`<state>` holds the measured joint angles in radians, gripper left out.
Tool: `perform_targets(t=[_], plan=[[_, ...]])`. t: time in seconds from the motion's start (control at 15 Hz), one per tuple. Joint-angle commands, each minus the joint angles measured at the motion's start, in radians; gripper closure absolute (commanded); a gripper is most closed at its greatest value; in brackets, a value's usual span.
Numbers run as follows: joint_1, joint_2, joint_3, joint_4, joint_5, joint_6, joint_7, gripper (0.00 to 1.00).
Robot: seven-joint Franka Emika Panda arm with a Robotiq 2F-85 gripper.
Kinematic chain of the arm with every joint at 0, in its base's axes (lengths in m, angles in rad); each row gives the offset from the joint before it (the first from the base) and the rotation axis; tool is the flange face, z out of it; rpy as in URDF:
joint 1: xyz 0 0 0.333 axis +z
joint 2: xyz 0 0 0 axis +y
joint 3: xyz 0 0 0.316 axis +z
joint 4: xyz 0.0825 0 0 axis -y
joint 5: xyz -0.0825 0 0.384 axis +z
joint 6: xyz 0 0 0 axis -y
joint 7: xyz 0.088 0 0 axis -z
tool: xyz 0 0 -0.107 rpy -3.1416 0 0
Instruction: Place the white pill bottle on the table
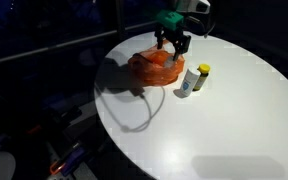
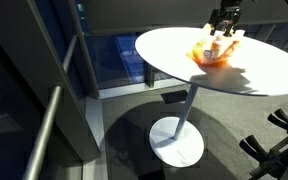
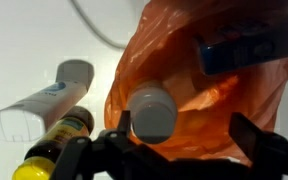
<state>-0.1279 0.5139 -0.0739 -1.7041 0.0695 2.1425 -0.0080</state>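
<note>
A small white cylindrical plastic pill bottle sits inside a crumpled orange plastic bag on the large round white table. Above the bag, the black robot gripper hangs with fingers spread, holding nothing.

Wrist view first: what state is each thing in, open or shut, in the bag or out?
gripper: open, above the orange bag.
orange bag: open, on the table.
white pill bottle: capped, inside the bag, not gripped.
yellow-capped bottle: capped, on the table outside the bag.
white tube: capped, beside the yellow-capped bottle.
</note>
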Motion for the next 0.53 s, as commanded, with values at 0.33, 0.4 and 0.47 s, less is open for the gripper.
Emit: perform_targets(t=[0.33, 0.4, 0.47], plan=[[-0.032, 0.037, 0.010, 0.051, 0.024, -0.009, -0.033, 0.00], [-0.033, 0.038, 0.010, 0.051, 0.024, -0.008, -0.033, 0.00], [-0.033, 0.039, 0.010, 0.052, 0.023, -0.007, -0.032, 0.00]])
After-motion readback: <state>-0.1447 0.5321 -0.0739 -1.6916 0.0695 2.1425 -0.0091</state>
